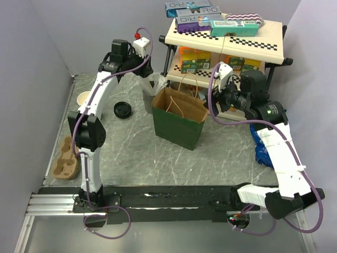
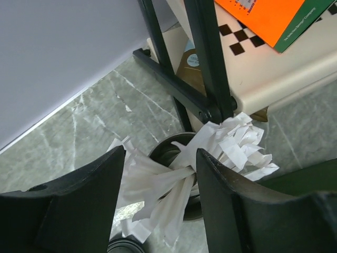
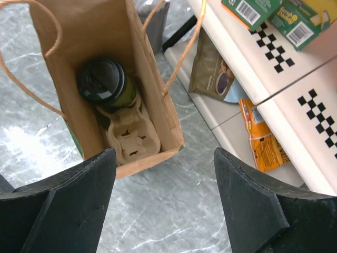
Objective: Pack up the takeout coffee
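The takeout coffee [image 3: 101, 80], a dark green cup with a black lid, stands inside the green paper bag [image 3: 171, 124] in a cardboard cup carrier [image 3: 131, 136]. In the top view the bag [image 1: 176, 124] stands mid-table and hides the cup. My right gripper [image 3: 164, 153] is open and empty, above the bag's near right corner and the table beside it; it also shows in the top view [image 1: 222, 100]. My left gripper [image 2: 160, 155] is open, its fingers on either side of white paper strips [image 2: 158, 182] in the grey holder [image 1: 149, 96].
A lidless cream cup [image 1: 83, 98] and a loose black lid [image 1: 122, 109] sit at the back left. A second cardboard carrier [image 1: 66, 158] lies at the left edge. A shelf rack [image 1: 226, 45] with boxes stands behind the bag. Blue packaging [image 1: 261, 147] lies right.
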You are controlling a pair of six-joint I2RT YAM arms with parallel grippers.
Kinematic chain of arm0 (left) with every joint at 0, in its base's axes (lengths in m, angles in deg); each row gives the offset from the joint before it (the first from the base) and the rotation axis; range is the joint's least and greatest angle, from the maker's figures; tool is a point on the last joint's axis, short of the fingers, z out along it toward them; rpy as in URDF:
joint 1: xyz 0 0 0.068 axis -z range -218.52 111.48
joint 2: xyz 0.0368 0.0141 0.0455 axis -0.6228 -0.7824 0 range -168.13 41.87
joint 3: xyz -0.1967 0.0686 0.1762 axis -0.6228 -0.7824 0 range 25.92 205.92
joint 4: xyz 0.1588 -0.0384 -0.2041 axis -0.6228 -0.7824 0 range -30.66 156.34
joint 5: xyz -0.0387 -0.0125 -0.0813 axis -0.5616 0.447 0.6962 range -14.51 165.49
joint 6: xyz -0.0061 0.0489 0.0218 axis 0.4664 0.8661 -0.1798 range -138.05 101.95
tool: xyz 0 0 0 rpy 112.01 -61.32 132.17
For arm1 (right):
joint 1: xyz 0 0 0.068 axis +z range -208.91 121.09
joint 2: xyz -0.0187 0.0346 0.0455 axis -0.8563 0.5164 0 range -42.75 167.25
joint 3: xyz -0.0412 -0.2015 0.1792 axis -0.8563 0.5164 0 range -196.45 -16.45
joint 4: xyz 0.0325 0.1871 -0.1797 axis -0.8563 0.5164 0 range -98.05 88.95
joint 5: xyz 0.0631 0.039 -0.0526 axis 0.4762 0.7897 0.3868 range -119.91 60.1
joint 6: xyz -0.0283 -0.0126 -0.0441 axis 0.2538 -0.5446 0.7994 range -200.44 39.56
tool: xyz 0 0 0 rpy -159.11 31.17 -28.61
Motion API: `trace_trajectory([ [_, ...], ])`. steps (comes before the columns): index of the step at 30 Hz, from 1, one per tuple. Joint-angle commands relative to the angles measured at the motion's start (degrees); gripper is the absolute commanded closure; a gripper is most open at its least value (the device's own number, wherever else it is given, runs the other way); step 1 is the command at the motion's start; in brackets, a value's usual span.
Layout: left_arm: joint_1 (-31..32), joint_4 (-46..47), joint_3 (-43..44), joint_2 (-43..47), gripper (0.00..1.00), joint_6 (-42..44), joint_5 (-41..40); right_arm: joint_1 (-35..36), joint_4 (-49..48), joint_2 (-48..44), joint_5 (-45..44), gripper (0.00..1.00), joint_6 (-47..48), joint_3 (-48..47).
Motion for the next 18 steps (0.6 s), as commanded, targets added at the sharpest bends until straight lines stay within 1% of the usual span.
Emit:
trace_trajectory([
  [1, 0.2, 3.1, 3.2, -1.7, 0.39, -2.4, 4.2, -0.3, 1.2, -0.2, -1.5, 0.19, -0.4, -3.0],
  [7, 0.4, 3.7, 2.3, -3.3, 0.41, -3.2, 5.4, -0.3, 1.0, -0.2, -1.8, 0.19, -0.2, -1.8],
  [9, 0.4, 3.7, 2.3, -3.7, 0.44, -3.1, 5.4, -0.3, 0.9, -0.1, -1.7, 0.19, -0.3, -1.5],
  [17, 1.4, 3.4, 2.5, -4.8, 0.45, -2.0, 4.7, -0.2, 0.5, 0.5, -1.7, 0.19, 0.4, -1.5],
  [18, 1.5, 3.3, 2.3, -4.8, 0.48, -1.8, 4.7, -0.1, 0.4, 0.5, -1.7, 0.19, 0.4, -1.4],
])
